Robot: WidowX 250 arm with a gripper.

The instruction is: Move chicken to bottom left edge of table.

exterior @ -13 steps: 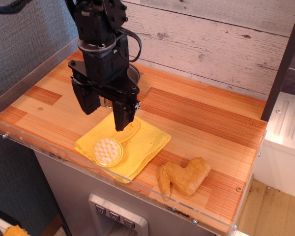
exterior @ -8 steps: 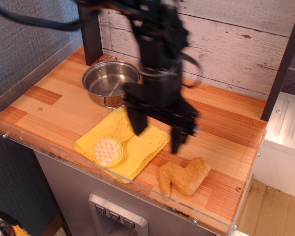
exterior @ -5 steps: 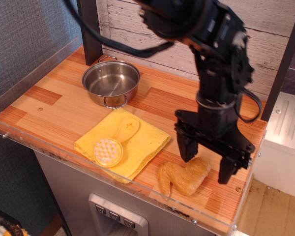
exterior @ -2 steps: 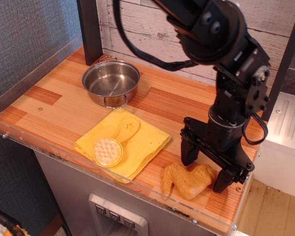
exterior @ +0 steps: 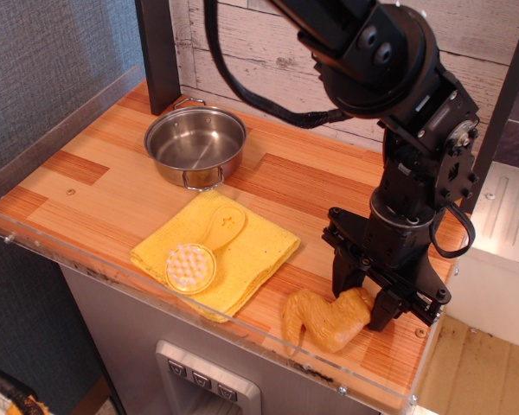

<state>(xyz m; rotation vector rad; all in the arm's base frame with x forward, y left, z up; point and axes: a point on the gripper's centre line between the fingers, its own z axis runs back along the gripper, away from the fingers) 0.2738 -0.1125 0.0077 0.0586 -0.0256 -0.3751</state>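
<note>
The chicken [exterior: 323, 317] is clamped at its right lobe by the gripper [exterior: 364, 303], near the bench's [exterior: 86, 199] near-right edge.

A single fixed view looks down at a slant from above and outside the table's [exterior: 112, 186] front edge, facing its far edge and the whitewashed plank wall [exterior: 493, 26] behind it. It stands near enough that the worktop fills most of the frame, with the front left corner at the left border, the front right corner near the bottom right, and the far left corner partly hidden by a dark post [exterior: 158, 52].
</note>
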